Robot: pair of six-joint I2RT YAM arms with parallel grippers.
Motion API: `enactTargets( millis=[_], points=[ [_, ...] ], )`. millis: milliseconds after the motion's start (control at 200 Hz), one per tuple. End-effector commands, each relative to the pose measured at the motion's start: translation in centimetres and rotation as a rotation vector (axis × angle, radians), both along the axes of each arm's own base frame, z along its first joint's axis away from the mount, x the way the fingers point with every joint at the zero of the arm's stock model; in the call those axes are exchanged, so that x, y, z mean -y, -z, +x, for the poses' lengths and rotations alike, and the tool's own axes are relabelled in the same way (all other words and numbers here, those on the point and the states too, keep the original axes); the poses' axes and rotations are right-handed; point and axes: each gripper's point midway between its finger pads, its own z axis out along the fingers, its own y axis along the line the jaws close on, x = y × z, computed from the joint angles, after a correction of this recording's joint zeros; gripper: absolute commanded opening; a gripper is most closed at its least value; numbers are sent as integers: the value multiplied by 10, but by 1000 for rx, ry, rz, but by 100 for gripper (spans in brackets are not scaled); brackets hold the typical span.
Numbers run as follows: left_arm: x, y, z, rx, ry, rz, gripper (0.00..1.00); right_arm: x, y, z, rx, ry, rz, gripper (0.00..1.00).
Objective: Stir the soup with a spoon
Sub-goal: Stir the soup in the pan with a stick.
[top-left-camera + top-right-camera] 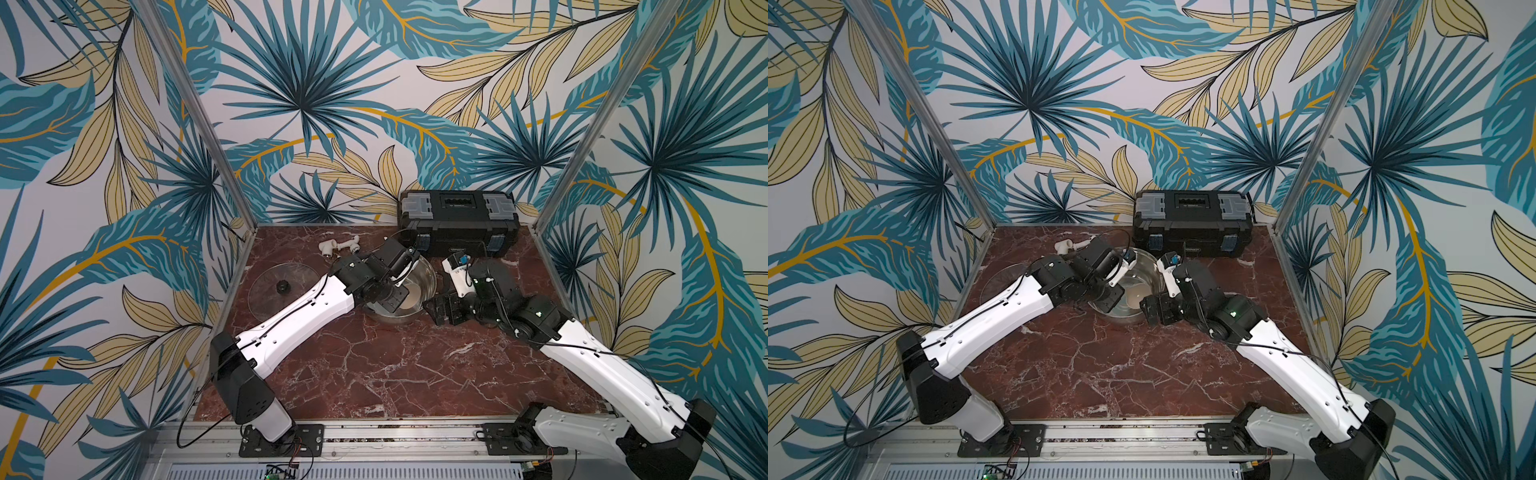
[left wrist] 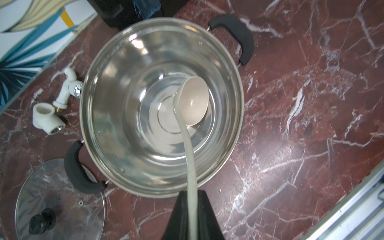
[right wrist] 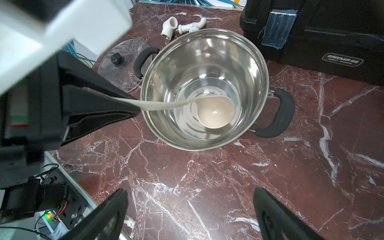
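A steel pot (image 1: 432,275) (image 1: 1144,252) (image 2: 116,104) (image 3: 252,62) with two black side handles stands at the middle back of the marble table. Inside it I see only shiny metal, and it holds no soup. The spoon (image 2: 193,101) (image 3: 215,113) (image 1: 409,302), a cream-beige ladle, has its bowl low in the pot near the bottom. Its handle slants up over the rim into my left gripper (image 2: 192,192) (image 3: 138,108), which is shut on it. My right gripper (image 3: 190,191) (image 1: 440,309) hangs open over bare table beside the pot, holding nothing.
A glass lid (image 1: 282,286) (image 2: 60,199) with a black knob lies flat left of the pot. Two white pipe fittings (image 1: 338,247) (image 2: 46,120) lie behind the pot's left side. A black toolbox (image 1: 457,220) (image 3: 332,41) stands against the back wall, close behind the pot.
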Motion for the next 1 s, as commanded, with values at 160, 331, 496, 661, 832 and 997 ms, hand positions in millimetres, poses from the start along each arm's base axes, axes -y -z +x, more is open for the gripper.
enactTargets(
  millis=[160, 331, 496, 661, 832, 997],
  points=[
    [-48, -13, 10, 37, -96, 143, 0, -1, 7, -3, -11, -2, 10, 99],
    [-55, -10, 34, 102, -115, 258, 0, 2, 7, -5, -5, 5, 3, 100],
    [-41, -10, 58, 162, -121, 245, 0, 5, 7, -6, -3, 9, -5, 99],
    [-19, -25, 72, 235, -131, 147, 0, 7, 8, -7, -1, 14, -8, 100],
    [8, -38, 70, 283, -92, 70, 0, 8, 11, -7, -6, 16, -16, 99],
    [29, -30, 56, 214, -38, 4, 0, 7, 8, -6, 1, 15, -10, 99]
  ],
)
